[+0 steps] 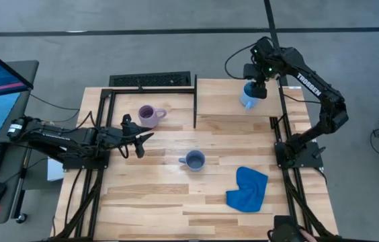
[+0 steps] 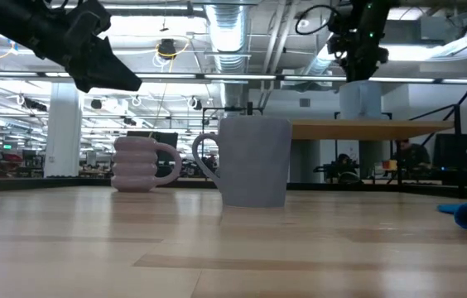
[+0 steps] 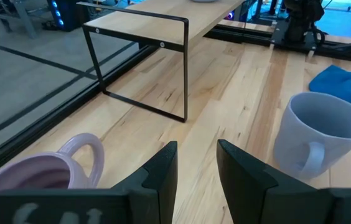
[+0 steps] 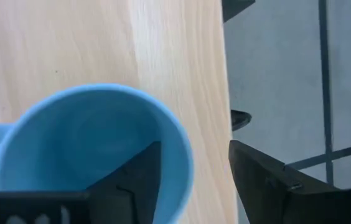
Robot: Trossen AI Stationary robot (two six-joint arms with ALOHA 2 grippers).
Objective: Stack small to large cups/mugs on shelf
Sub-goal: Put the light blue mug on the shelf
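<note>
The light sky blue mug (image 1: 248, 97) stands upright on the pale wood shelf (image 1: 223, 94), near its right end. My right gripper (image 4: 194, 168) comes down on it from above, open; one finger is inside the mug and one outside its rim, with bare shelf showing between the outer finger and the wall. The lilac mug (image 1: 149, 115) and the slate grey-blue mug (image 1: 194, 160) stand upright on the tabletop. My left gripper (image 1: 141, 142) hovers open between them, level, pointing toward the table's right; the left wrist view shows the lilac mug (image 3: 45, 180) and the grey-blue mug (image 3: 318, 137) on either side of it.
A crumpled blue cloth (image 1: 248, 188) lies on the tabletop toward the near right. The shelf's black metal frame (image 3: 185, 68) stands between the lilac mug and the shelf panel. A keyboard (image 1: 150, 80) sits beyond the table's far edge. Bare planks lie in the near left.
</note>
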